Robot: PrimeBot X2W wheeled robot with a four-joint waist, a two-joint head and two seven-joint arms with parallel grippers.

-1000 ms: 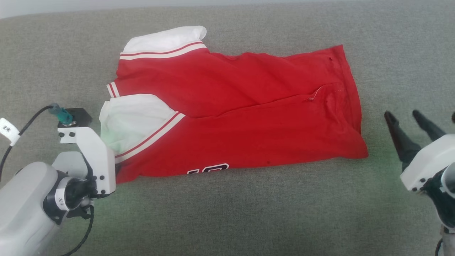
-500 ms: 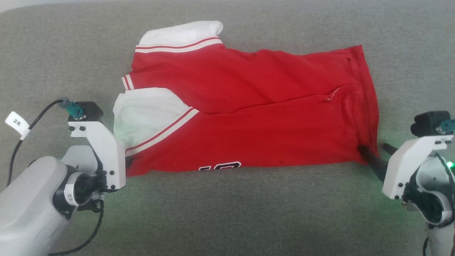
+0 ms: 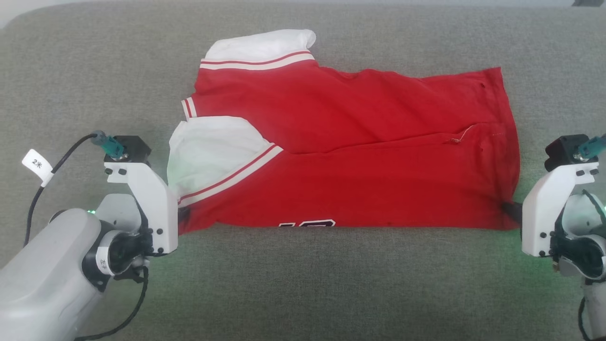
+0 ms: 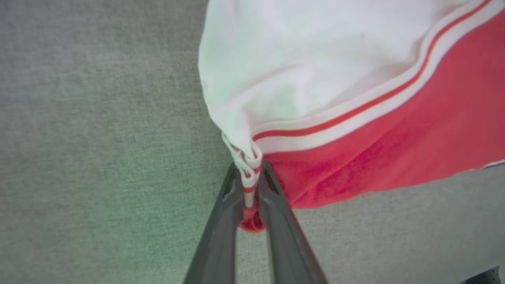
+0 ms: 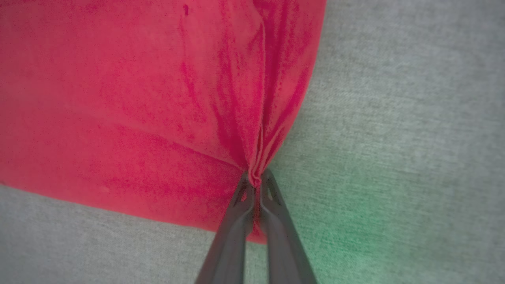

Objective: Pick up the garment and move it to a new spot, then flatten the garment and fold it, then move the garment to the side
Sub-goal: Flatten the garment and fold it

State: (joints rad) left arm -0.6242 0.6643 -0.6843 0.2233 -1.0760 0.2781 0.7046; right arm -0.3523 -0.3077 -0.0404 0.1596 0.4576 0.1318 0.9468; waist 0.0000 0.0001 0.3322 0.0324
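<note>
The garment (image 3: 360, 142), a red jersey with white sleeves and striped trim, lies folded lengthwise on the grey surface, sleeves to the left and hem to the right. Part of its dark lettering peeks out at the near edge. My left gripper (image 3: 182, 219) is shut on the garment's near left corner; the left wrist view shows the gripper (image 4: 249, 173) pinching the striped trim of the garment (image 4: 355, 98). My right gripper (image 3: 511, 209) is shut on the near right hem corner, and in the right wrist view the gripper (image 5: 255, 179) bunches the red cloth (image 5: 138, 98).
The grey fabric surface (image 3: 303, 284) stretches all round the garment, with open room in front and on both sides. A cable with a white tag (image 3: 38, 165) loops from my left wrist.
My right gripper came in from the right, reached the hem corner and shut on it. The left gripper kept its hold. The camera shifted, so the whole scene sits further right.
</note>
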